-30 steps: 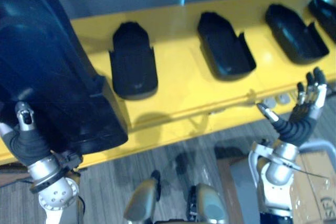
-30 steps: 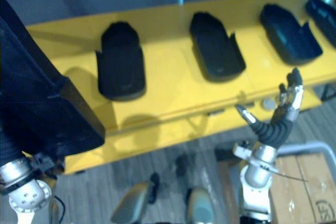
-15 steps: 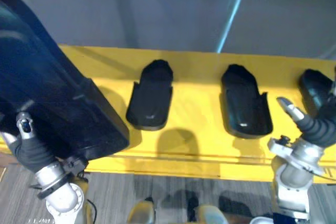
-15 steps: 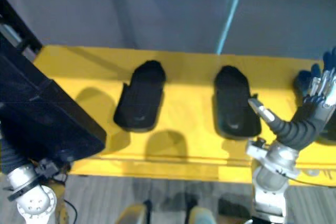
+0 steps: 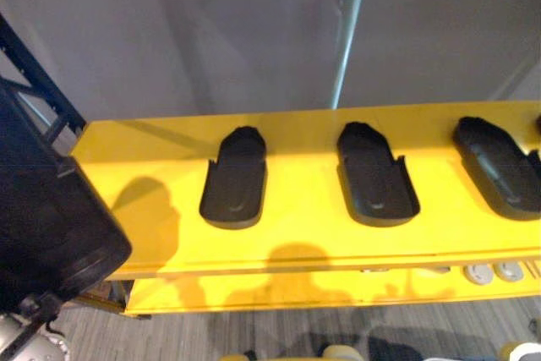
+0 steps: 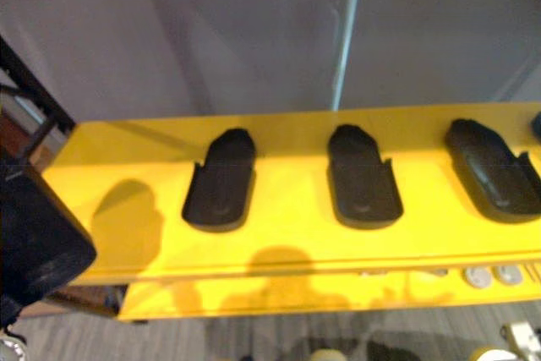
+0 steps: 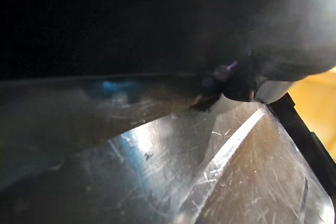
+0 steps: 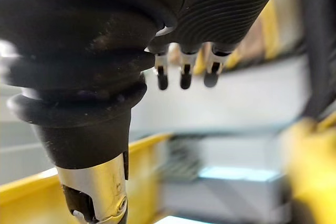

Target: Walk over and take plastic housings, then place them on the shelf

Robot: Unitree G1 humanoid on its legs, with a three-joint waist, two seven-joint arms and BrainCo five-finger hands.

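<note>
Since half a sec ago the head cam has swung up, so the yellow shelf (image 5: pixel 296 234) now runs level across the view w/ more grey wall (image 5: pixel 169 40) behind it. The right hand (image 8: pixel 226 3) was raised at approx 3 o'clock by the shelf front and has dropped from there. It's loose, fingers (image 8: pixel 184 72) hanging relaxed w/ nothing in them.

The big black housing (image 5: pixel 42 226) hangs at 8 o'clock, overlapping the shelf's left end. The left hand is tucked under it, holding it.

Three smaller housings lie in a row on the shelf: just left of centre, right of centre (image 5: pixel 376 179) and 3 o'clock (image 5: pixel 499 171), all apart. A grey pole (image 5: pixel 348 31) stands at 12 behind.
</note>
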